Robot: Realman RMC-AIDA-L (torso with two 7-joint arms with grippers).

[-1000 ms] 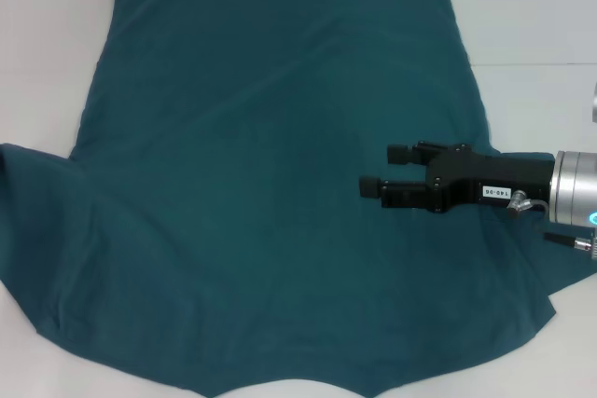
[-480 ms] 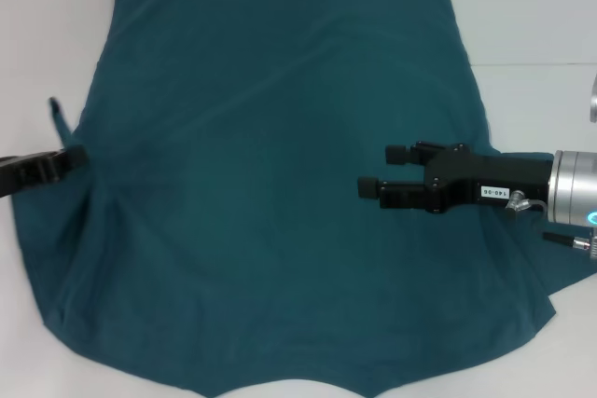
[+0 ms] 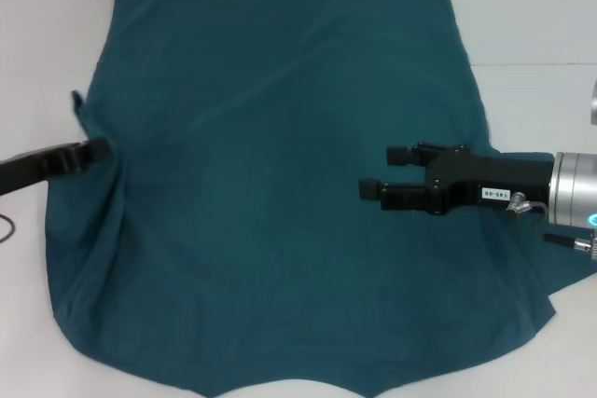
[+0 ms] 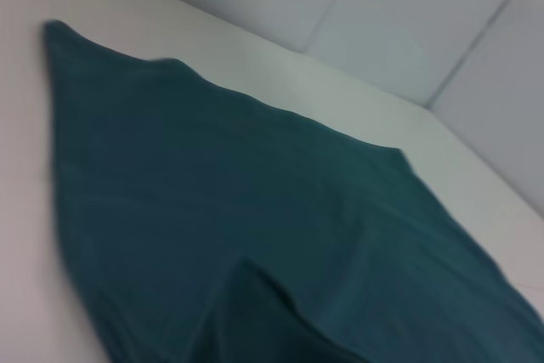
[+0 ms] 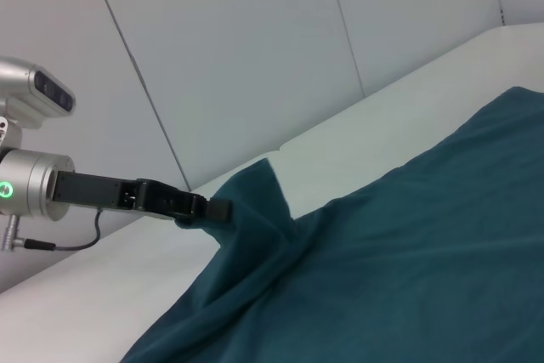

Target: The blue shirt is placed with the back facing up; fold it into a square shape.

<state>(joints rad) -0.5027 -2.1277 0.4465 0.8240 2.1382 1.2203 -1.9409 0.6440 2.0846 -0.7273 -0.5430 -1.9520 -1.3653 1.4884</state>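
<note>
The blue shirt (image 3: pixel 280 184) covers most of the head view, spread flat on the white table (image 3: pixel 541 16), running from the top of the frame down to the bottom edge. That flat spread is what a fold needs, and its straight top hem gives a clean line to fold against. The exception is the middle left of the frame, where the cloth is lifted off the table into a ridge with a small peak of fabric standing above it. My reading is that this is the left sleeve side being carried inward.

The left gripper (image 3: pixel 93 149) enters from the left edge, its fingers clenched on that raised fold; the right wrist view shows the cloth bunching up to its tip (image 5: pixel 217 209). Bare table lies to its left, and the wide smooth shirt to its right leaves plenty of room for an inward sweep.

The right gripper (image 3: pixel 387 172) hangs over the shirt at middle right, fingers parted and grasping nothing. It stands near where a later fold could land, so it may get in the way.
</note>
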